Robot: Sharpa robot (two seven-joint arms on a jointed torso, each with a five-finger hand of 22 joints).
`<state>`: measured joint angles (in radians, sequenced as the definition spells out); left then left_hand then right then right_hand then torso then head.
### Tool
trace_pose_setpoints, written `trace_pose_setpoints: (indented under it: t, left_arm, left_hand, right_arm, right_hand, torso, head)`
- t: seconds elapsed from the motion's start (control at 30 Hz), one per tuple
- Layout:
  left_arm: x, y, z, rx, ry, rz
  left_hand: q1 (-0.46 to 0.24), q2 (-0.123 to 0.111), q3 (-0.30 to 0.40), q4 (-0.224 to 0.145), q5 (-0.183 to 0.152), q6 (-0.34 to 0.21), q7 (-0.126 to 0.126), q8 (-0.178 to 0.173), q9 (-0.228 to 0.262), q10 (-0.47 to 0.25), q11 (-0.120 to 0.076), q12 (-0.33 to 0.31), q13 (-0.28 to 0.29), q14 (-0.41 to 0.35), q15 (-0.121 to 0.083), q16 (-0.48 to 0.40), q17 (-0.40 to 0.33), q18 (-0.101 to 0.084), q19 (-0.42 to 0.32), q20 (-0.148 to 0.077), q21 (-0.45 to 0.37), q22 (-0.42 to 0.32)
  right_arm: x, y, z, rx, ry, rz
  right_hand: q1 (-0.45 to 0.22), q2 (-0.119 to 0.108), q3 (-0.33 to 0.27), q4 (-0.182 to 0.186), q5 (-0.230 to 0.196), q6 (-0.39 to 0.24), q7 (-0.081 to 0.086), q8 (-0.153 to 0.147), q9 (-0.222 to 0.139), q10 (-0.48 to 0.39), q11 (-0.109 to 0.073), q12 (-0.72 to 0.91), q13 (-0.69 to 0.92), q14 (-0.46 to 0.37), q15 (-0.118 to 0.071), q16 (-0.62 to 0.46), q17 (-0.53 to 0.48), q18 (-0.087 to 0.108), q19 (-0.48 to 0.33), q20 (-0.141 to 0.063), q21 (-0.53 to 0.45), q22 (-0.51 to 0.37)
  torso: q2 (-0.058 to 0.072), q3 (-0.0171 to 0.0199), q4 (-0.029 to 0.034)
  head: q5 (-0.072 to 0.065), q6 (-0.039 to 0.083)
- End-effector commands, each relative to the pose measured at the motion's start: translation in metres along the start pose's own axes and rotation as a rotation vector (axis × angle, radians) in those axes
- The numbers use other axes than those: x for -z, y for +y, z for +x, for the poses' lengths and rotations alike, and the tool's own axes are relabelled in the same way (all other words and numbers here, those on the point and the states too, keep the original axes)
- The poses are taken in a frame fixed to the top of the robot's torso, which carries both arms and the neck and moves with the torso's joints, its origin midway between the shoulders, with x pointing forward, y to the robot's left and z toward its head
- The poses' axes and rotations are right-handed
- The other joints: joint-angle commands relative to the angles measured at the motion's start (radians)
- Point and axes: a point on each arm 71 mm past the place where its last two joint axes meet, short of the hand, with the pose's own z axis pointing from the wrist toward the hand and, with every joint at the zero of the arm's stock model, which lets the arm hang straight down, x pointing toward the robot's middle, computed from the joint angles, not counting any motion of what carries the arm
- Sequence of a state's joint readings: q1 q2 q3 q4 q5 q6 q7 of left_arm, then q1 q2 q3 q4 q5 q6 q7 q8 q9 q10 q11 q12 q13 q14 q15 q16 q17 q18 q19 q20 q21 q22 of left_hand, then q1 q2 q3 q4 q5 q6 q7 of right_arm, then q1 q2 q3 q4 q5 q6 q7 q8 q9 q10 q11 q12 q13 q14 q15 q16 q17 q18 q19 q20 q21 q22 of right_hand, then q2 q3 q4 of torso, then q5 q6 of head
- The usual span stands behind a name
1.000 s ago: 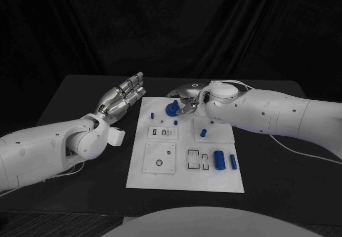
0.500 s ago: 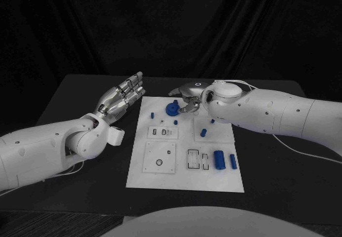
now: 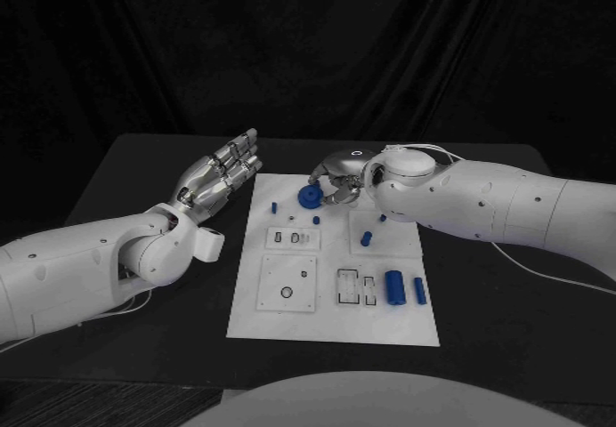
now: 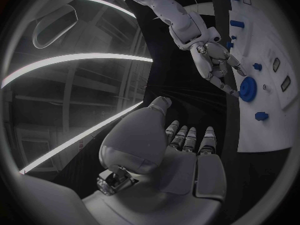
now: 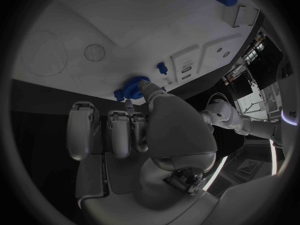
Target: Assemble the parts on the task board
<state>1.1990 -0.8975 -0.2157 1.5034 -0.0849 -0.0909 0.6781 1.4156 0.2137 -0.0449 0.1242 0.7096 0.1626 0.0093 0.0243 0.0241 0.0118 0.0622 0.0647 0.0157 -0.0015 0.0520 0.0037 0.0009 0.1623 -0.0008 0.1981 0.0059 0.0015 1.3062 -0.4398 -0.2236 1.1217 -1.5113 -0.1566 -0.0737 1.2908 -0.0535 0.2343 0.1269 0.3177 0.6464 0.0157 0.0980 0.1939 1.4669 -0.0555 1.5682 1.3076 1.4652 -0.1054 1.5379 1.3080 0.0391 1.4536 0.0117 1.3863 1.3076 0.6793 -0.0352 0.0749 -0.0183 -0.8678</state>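
Note:
The white task board (image 3: 331,307) lies in the middle of the table. A blue round part (image 3: 310,197) stands near its far edge. My right hand (image 3: 339,177) reaches over that edge and pinches the round part (image 5: 130,88) between thumb and fingertips (image 4: 232,91). My left hand (image 3: 220,174) hovers flat with its fingers apart, just off the board's far left corner, holding nothing. Two blue cylinders (image 3: 395,287) lie side by side at the board's right. Small blue pegs (image 3: 368,238) are scattered on the board's far half.
The board has several recessed slots and a framed plate with a small ring (image 3: 287,293) on its left side. A white cable (image 3: 539,271) trails from my right arm across the table at the right. Black table surface surrounds the board.
My right hand has shifted a little away from the blue round part and its fingers have closed in on it. The left hand has stayed still.

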Motion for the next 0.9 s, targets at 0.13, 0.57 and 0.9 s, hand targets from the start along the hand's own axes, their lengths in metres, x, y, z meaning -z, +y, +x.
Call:
trace_pose_setpoints:
  t: [0.13,0.57,0.9]
  left_arm:
    - [0.000,-0.003,0.002,0.009,0.011,0.034]
    - [0.001,-0.003,0.001,0.008,0.007,0.034]
    - [0.003,-0.004,-0.002,0.004,0.001,0.033]
  left_hand:
    - [-0.008,0.003,0.007,0.001,-0.005,0.002,0.007,0.003,0.002,0.002,0.008,0.000,-0.001,0.001,0.005,-0.004,-0.001,0.017,0.001,0.005,-0.006,-0.001]
    - [-0.009,0.006,0.011,-0.001,-0.005,0.003,0.007,0.003,0.002,0.002,0.012,0.003,0.000,0.001,0.007,-0.004,-0.001,0.017,0.001,0.007,-0.006,-0.001]
    - [-0.009,0.006,0.012,-0.001,-0.005,0.003,0.006,0.003,0.002,0.003,0.015,0.004,0.000,0.001,0.008,-0.004,-0.001,0.017,0.001,0.007,-0.006,-0.001]
  right_arm:
    - [0.001,-0.001,0.004,0.002,0.035,0.010]
    - [0.005,-0.010,0.003,-0.002,0.000,0.028]
    - [0.026,-0.029,-0.015,-0.010,-0.135,0.033]
  right_hand:
    - [0.000,0.023,0.005,0.003,0.026,0.079,0.008,0.013,0.005,0.104,0.000,0.003,0.263,0.090,0.001,-0.005,0.221,0.010,0.002,-0.002,-0.008,0.184]
    - [-0.018,0.030,0.021,0.012,0.040,0.243,0.039,0.050,0.017,0.104,0.024,0.003,0.263,0.094,0.018,0.003,0.229,0.008,0.008,0.014,-0.005,0.192]
    - [-0.020,0.014,0.006,0.012,-0.023,0.204,0.036,0.012,0.022,0.104,0.024,0.003,0.263,0.087,0.020,-0.015,0.210,0.013,-0.001,0.018,-0.027,0.188]
  torso:
    - [0.000,0.0003,0.0007]
    - [0.000,-0.0004,0.0006]
    - [0.000,-0.0002,0.0017]
  head:
    - [-0.004,0.000]
    - [0.005,-0.004]
    - [0.005,0.002]
